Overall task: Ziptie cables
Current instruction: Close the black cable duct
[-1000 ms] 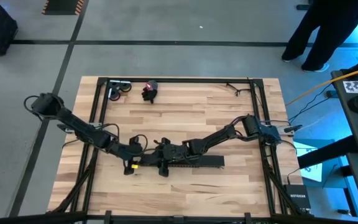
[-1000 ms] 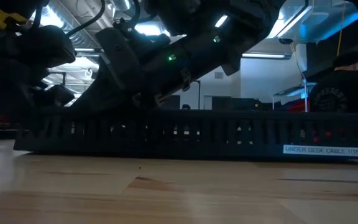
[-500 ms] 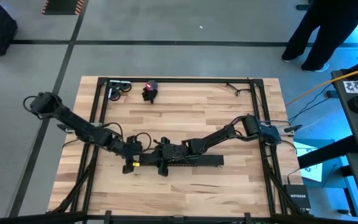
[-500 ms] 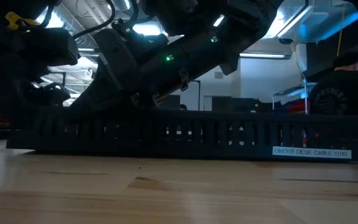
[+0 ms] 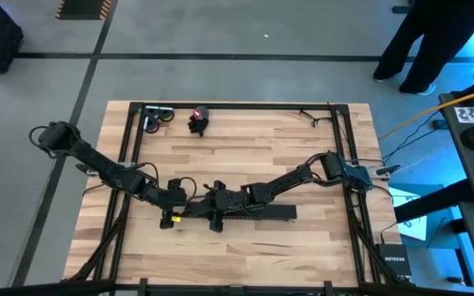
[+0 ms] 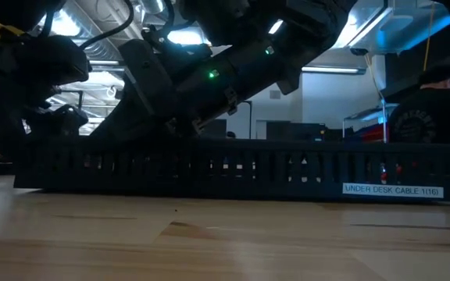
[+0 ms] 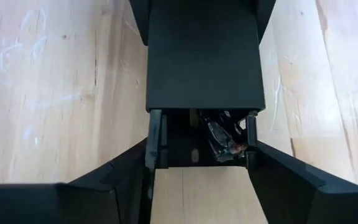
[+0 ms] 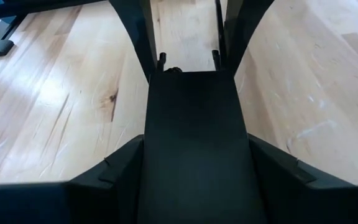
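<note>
A long black slotted channel (image 5: 249, 212) with a flat cover lies along the middle of the table. The cables (image 7: 224, 138), grey and red wires, show only inside its open left end; the cover hides the rest. My left gripper (image 5: 177, 215) (image 7: 201, 155) is at that end, and my right gripper (image 5: 220, 208) (image 8: 196, 143) is just right of it, over the covered part. Thin dark straps (image 5: 309, 117), perhaps the zipties, lie by the far right corner. My left gripper has the channel's open left end (image 7: 156, 140) between its two fingers, one on each outer side wall. It comes along the channel from the table's left, slanting down, and the channel rests on the table. My right gripper straddles the covered channel (image 8: 194, 124), one finger at each long side of the cover. It comes from the right, slanting down along the channel, which lies on the table.
A grey tool (image 5: 158, 117) and a black and red object (image 5: 197, 120) lie near the far left corner. A black frame (image 5: 237, 106) borders the table. Bare wood lies on the near and far sides of the channel. A person (image 5: 434, 41) stands beyond the far right corner.
The channel has slid a little along the table toward its left edge, then settled, staying flat. Both grippers have kept their places on it.
</note>
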`<action>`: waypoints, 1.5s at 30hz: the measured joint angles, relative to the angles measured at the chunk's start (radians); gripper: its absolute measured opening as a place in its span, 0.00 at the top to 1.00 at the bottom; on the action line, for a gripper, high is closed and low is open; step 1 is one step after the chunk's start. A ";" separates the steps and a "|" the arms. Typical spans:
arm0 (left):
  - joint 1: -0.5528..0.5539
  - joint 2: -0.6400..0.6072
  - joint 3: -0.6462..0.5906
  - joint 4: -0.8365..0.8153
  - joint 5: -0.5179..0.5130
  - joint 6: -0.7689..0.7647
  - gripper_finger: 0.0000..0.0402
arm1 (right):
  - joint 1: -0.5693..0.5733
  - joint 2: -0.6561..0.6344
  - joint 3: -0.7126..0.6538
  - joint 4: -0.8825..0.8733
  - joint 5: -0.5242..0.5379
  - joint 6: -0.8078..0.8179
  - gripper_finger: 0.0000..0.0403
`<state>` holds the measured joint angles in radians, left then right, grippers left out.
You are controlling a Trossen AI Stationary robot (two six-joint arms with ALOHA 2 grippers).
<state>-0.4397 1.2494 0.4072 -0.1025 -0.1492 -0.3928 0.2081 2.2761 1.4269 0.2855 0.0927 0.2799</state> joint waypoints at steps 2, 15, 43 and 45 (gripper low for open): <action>0.000 0.005 -0.010 0.029 -0.008 0.000 0.41 | 0.000 0.000 0.000 0.000 -0.002 -0.001 0.43; 0.007 0.092 -0.015 0.217 -0.024 0.008 0.41 | 0.002 0.002 -0.003 0.045 0.011 0.008 0.43; 0.001 0.103 -0.009 0.128 -0.030 -0.027 0.41 | 0.000 -0.003 0.004 -0.060 0.001 0.003 0.44; 0.000 0.103 -0.012 0.121 -0.023 -0.030 0.41 | 0.000 -0.004 0.003 -0.063 0.001 0.003 0.45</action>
<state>-0.4397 1.3525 0.3956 0.0190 -0.1720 -0.4225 0.2081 2.2719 1.4303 0.2225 0.0940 0.2829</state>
